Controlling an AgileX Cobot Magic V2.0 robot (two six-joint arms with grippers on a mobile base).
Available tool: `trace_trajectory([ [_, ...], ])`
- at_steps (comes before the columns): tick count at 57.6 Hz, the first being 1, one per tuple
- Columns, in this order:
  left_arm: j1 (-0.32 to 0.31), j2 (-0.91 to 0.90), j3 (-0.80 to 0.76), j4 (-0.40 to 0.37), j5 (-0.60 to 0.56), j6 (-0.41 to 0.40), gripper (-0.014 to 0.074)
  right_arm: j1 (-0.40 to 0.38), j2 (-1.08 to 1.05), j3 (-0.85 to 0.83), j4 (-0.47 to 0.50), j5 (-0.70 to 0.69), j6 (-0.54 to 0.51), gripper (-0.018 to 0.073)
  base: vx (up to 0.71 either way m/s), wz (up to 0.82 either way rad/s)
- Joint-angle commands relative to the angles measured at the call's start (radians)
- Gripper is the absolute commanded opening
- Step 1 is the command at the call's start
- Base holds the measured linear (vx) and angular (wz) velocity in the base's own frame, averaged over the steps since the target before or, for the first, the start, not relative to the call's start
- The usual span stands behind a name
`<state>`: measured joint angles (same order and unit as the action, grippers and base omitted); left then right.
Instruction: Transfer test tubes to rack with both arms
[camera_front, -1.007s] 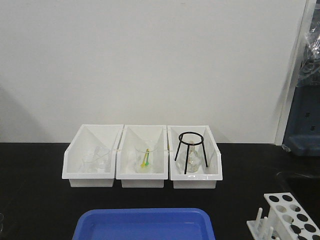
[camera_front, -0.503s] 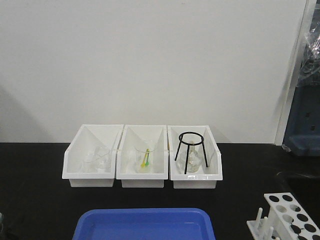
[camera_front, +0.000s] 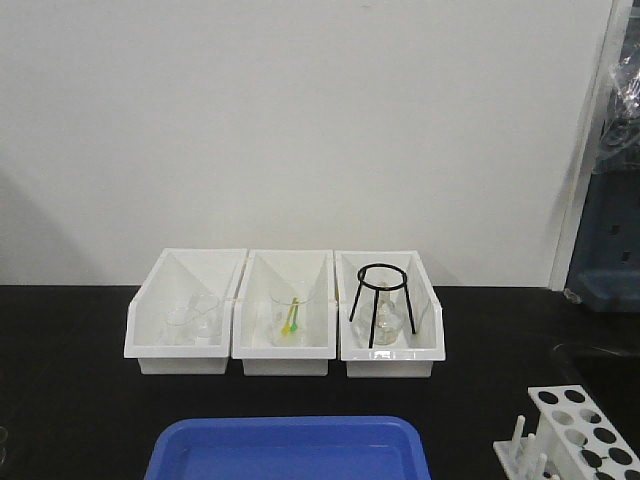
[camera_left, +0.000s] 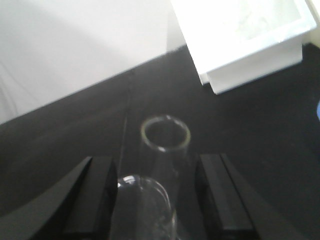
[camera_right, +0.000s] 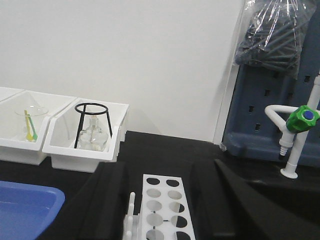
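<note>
Left tool (camera_left: 157, 182) wide open, gripping nothing. A tube (camera_left: 165, 134) sits between its fingers over the worktop (camera_left: 260, 130), pose unclear through blur. Centre on it, then close softly mid-glass. Right tool (camera_right: 162, 180) open, empty, above the rack (camera_right: 161, 202). The left wrist view shows the tube best. Front view shows rack layout, no arms.

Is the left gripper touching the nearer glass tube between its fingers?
Cannot tell. In the left wrist view the nearer glass tube lies right beside one finger of the left gripper, but blur hides any contact; the other finger stands clearly apart.
</note>
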<state>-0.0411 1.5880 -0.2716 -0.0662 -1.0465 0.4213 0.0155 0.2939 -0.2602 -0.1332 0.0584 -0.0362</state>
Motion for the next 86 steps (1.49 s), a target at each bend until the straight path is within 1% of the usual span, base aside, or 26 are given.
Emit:
trace_trajectory([
  [1, 0.003, -0.03, -0.017, -0.002, -0.118, -0.01, 0.048, -0.006, 0.017, -0.033, -0.011, -0.088, -0.001, 0.0372, 0.0, 0.0],
  [8, 0.003, -0.026, -0.017, 0.049, -0.115, -0.011, 0.048, -0.006, 0.017, -0.033, -0.011, -0.088, -0.001, 0.0372, 0.0, 0.0],
  [15, 0.003, -0.003, -0.017, 0.039, -0.129, -0.011, 0.048, -0.006, 0.017, -0.033, -0.011, -0.088, -0.001, 0.0372, 0.0, 0.0],
  [22, 0.003, 0.042, -0.017, 0.066, -0.18, -0.011, 0.048, -0.006, 0.017, -0.033, -0.011, -0.088, -0.001, 0.0372, 0.0, 0.0],
  [31, 0.003, 0.064, -0.017, 0.066, -0.212, -0.011, 0.048, -0.006, 0.017, -0.033, -0.01, -0.088, -0.001, 0.0372, 0.0, 0.0],
  [33, 0.003, 0.064, -0.017, 0.066, -0.234, -0.011, 0.048, -0.006, 0.017, -0.033, -0.01, -0.088, -0.001, 0.0372, 0.0, 0.0],
  [44, 0.003, 0.064, -0.017, 0.066, -0.252, -0.011, 0.048, -0.006, 0.017, -0.033, -0.007, -0.088, -0.001, 0.0372, 0.0, 0.0],
  [56, 0.003, 0.064, -0.017, 0.058, -0.316, -0.011, 0.048, -0.006, 0.017, -0.033, -0.004, -0.088, -0.001, 0.0372, 0.0, 0.0],
  [67, 0.003, 0.064, -0.024, 0.037, -0.325, -0.011, 0.048, -0.006, 0.017, -0.033, -0.002, -0.088, -0.001, 0.0372, 0.0, 0.0],
  [79, 0.003, 0.064, -0.088, 0.04, -0.273, -0.013, 0.048, -0.006, 0.017, -0.033, -0.003, -0.088, -0.001, 0.0372, 0.0, 0.0],
  [86, 0.003, 0.064, -0.093, 0.04, -0.26, -0.013, 0.048, -0.006, 0.017, -0.033, -0.003, -0.088, -0.001, 0.0372, 0.0, 0.0],
])
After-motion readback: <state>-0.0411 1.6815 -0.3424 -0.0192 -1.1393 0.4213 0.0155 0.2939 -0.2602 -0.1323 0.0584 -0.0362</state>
